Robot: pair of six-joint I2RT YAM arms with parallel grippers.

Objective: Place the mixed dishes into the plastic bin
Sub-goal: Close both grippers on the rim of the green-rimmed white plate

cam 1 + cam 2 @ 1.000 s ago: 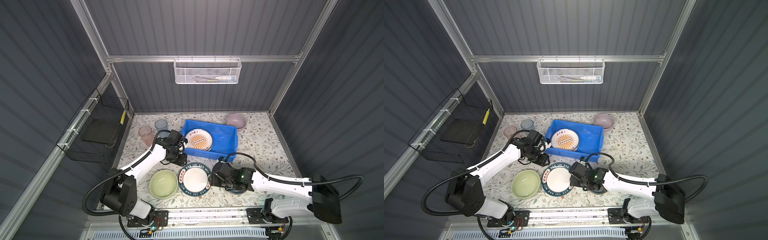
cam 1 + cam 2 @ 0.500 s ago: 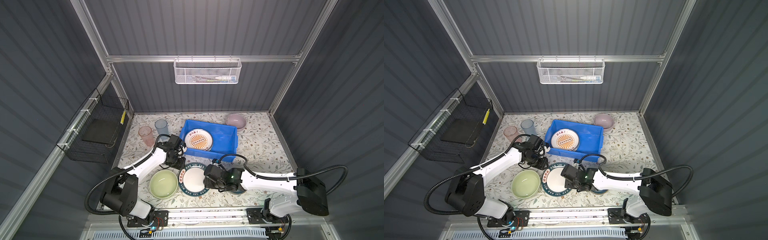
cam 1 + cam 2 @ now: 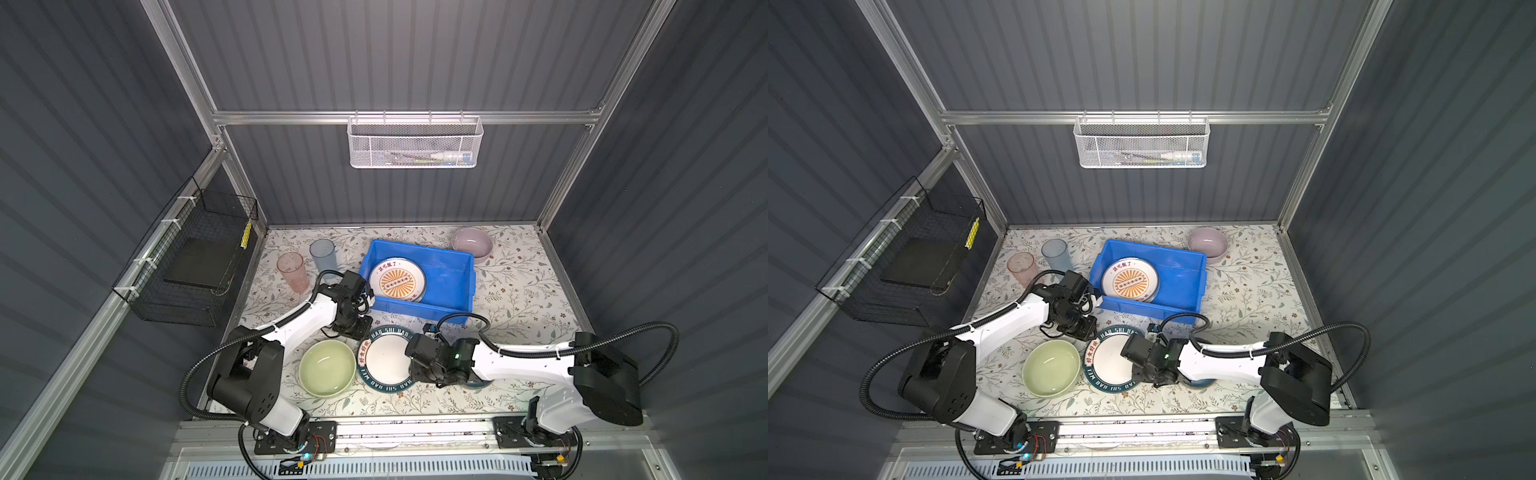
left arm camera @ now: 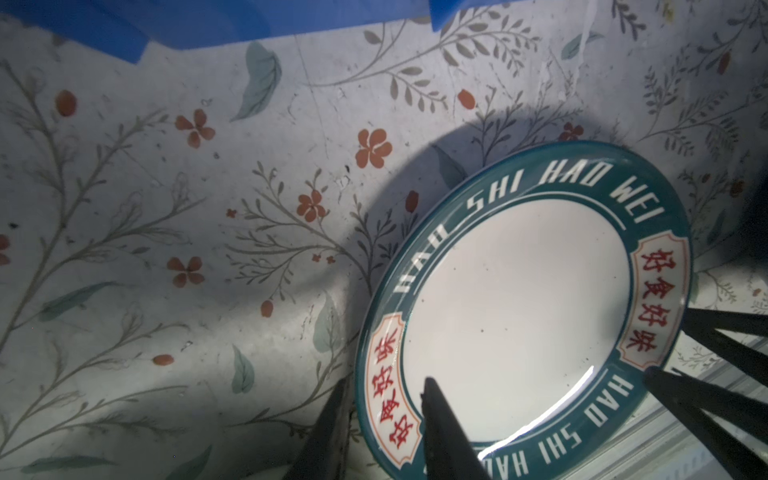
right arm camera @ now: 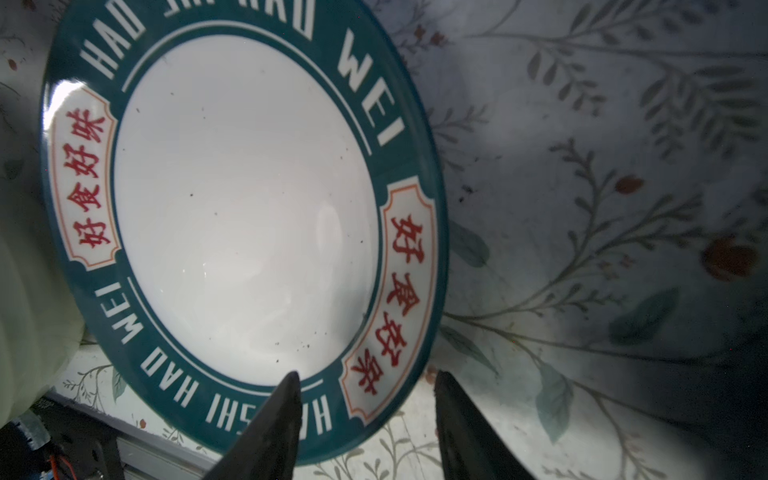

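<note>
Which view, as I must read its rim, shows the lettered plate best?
Right wrist view: the lettered plate fills about half the frame, sharp. Left wrist view shows it smaller, cropped; both top views, tiny, partly under the right arm.

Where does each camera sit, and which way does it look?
Both top views: overhead, looking down at the table; left arm and right arm show.
Left wrist: on the left arm, facing the lettered plate; left tool shows.
Right wrist: on the right arm, facing that plate; right tool shows.
Shared: all four see the plate.
</note>
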